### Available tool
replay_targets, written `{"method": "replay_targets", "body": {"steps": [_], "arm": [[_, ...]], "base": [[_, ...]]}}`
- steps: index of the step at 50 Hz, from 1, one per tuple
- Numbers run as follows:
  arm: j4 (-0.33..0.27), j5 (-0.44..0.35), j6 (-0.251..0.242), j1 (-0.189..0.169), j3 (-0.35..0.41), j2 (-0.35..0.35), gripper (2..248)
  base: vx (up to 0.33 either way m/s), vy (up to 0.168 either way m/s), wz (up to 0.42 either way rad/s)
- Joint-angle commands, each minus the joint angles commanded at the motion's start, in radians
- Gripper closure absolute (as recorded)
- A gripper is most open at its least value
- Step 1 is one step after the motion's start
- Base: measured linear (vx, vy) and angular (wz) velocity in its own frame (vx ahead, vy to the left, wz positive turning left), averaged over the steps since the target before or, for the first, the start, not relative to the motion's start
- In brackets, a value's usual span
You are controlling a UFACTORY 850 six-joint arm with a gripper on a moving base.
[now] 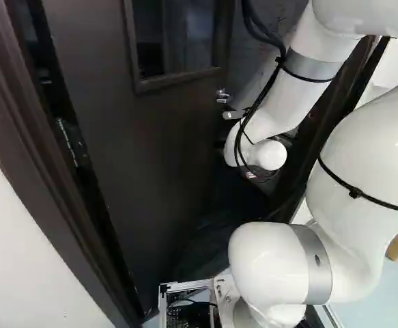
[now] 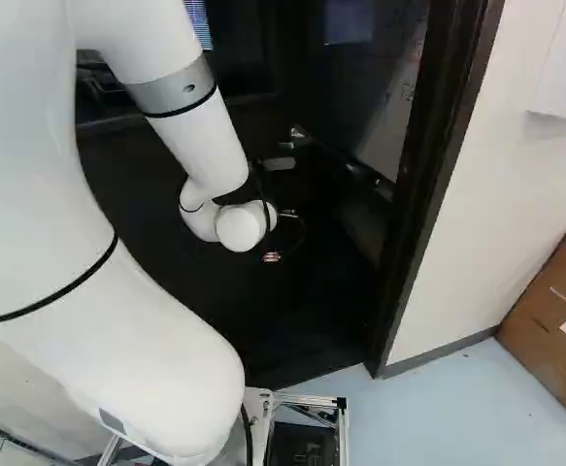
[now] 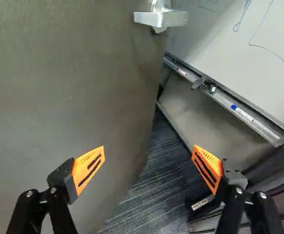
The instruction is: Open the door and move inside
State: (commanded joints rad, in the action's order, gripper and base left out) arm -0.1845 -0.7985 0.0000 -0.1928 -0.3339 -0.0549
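Left base view: dark door (image 1: pixel 117 130) ajar, lever handle (image 1: pixel 223 98) just beyond my arm (image 1: pixel 280 106). Right base view: door frame (image 2: pixel 440 175) right of the arm; passage looks tight, so watch side clearance rolling in. Wrist view: gripper (image 3: pixel 148 150) spread wide, nothing held; door's free edge ahead, whiteboard (image 3: pixel 239 44) and its marker tray (image 3: pixel 229 105) past it. Step, I judge: push the door further. Best near the free edge for leverage, slow steady pressure, rolling forward with it, fingers clear of the tray.
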Motion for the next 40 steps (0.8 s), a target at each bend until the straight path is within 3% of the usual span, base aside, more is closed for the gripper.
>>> {"method": "replay_targets", "body": {"steps": [10,40], "arm": [[0.0,0.0,0.0,0.0,0.0,0.0,3],[0.0,0.0,0.0,0.007,-0.002,0.002,3]], "base": [[0.039,0.067,0.107],[0.0,0.0,0.002]]}}
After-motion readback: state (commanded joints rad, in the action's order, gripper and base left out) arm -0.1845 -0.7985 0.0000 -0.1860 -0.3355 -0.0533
